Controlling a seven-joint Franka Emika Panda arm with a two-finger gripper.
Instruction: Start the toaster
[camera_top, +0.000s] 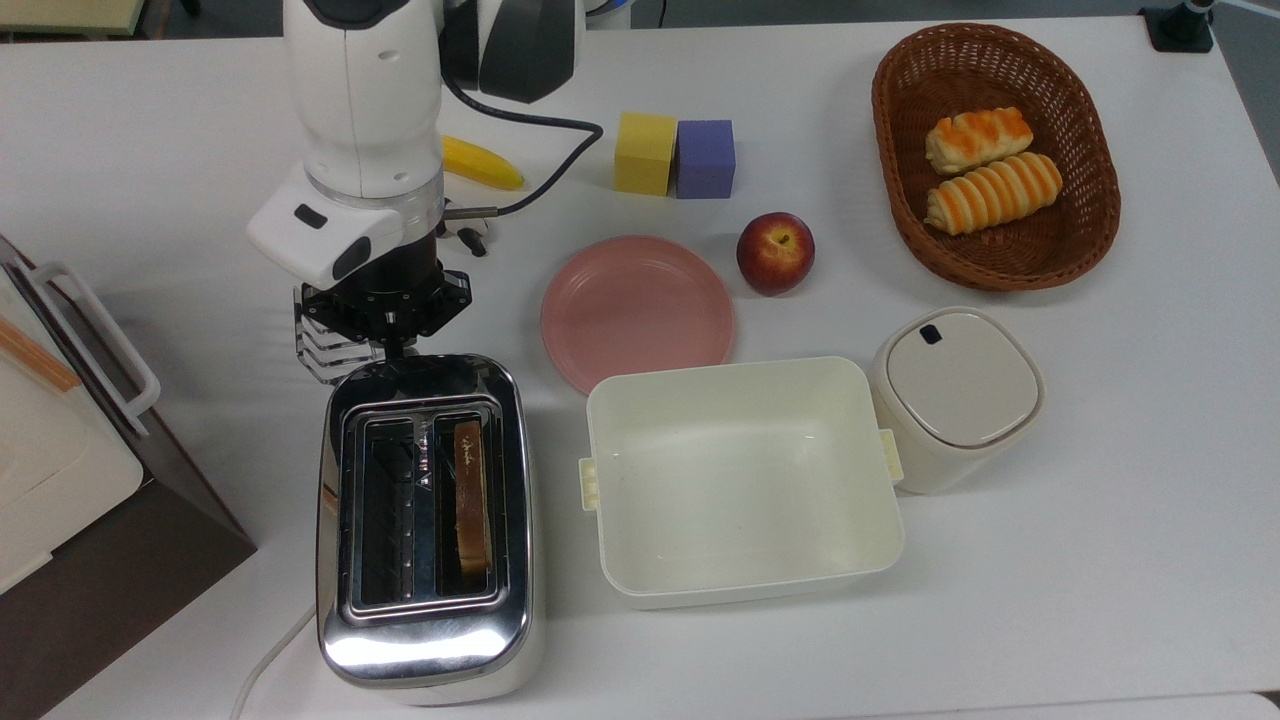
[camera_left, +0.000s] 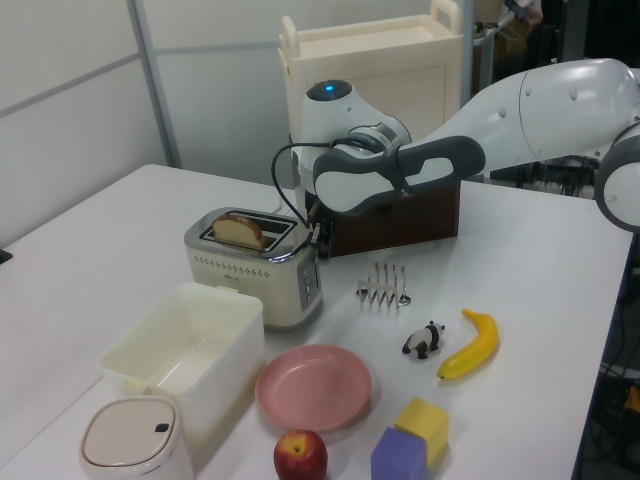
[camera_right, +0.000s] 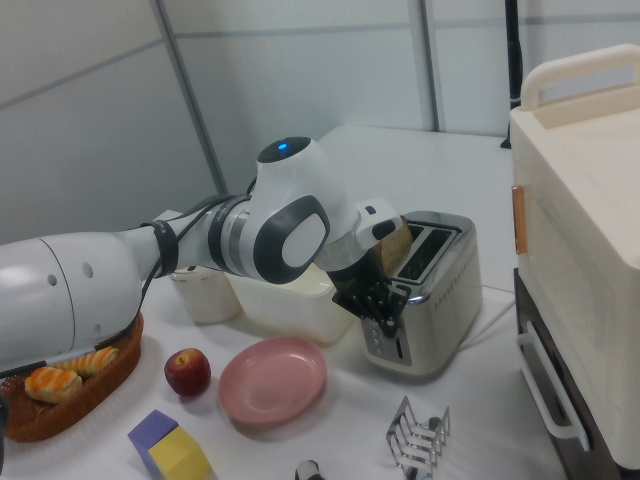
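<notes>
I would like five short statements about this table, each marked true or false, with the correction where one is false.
1. One slice of bread stands in a slot of the toaster. True.
2. The basket holds three bread rolls. False: it holds two.
3. The pink plate has an apple on it. False: the plate is bare, and the apple lies beside it on the table.
4. The gripper is at the toaster's end that faces the wire rack. True.
5. The yellow block and the purple block stand far apart. False: they stand side by side.
</notes>
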